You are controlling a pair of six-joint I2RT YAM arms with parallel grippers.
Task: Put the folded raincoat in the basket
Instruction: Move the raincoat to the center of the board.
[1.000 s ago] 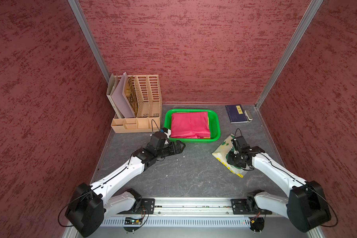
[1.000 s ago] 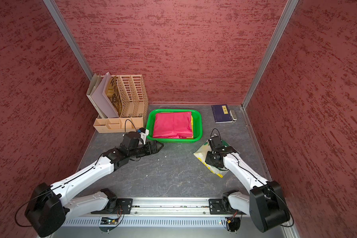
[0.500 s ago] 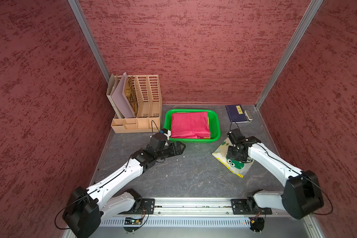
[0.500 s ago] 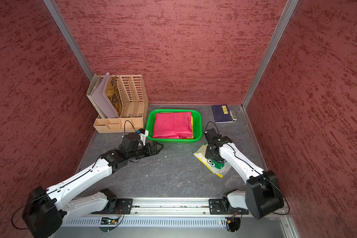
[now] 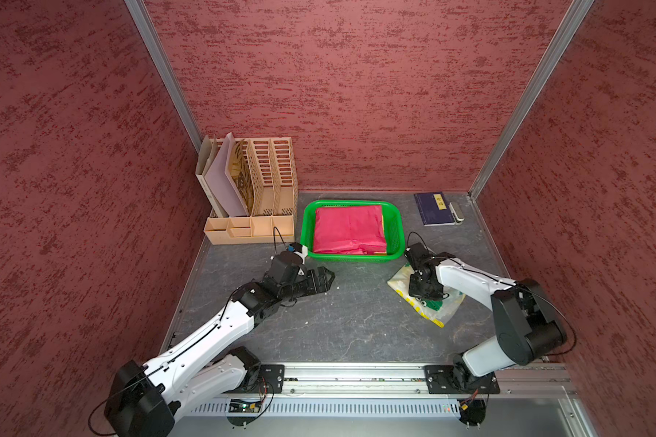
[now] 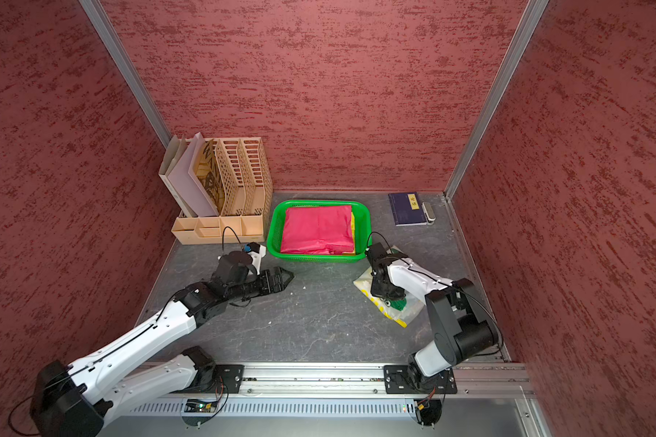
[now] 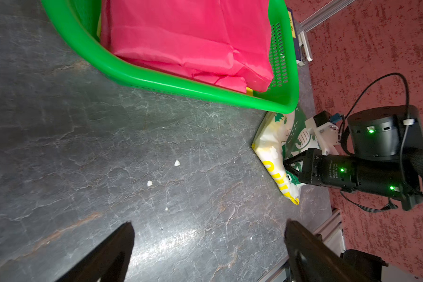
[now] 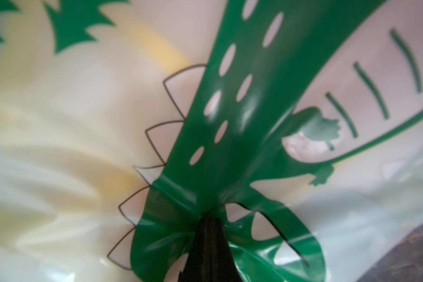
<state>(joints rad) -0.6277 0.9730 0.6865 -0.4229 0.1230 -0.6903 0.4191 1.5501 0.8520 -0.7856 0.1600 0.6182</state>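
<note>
The folded raincoat [image 5: 443,314] [image 6: 394,313] is a flat cream packet printed with a green dinosaur and yellow letters. It lies on the dark table just off the front right corner of the green basket [image 5: 351,258] [image 6: 315,258] [image 7: 171,85]. My right gripper [image 5: 423,294] [image 6: 385,294] [image 7: 285,165] [image 8: 209,219] points down onto it, shut, with the raincoat's [image 8: 83,122] green film puckered between the tips. My left gripper [image 5: 328,278] [image 6: 288,276] [image 7: 208,224] hovers open and empty in front of the basket's left corner. A pink folded bundle [image 5: 349,229] fills the basket.
A tan slotted file organizer [image 5: 254,189] with folders stands at the back left beside the basket. A dark blue book [image 5: 434,208] with a small white object next to it lies at the back right. Red walls close in on three sides.
My right gripper has closed on the raincoat packet and its arm has shifted over it, elbow swinging back. The left arm has drawn back a little, still open.
</note>
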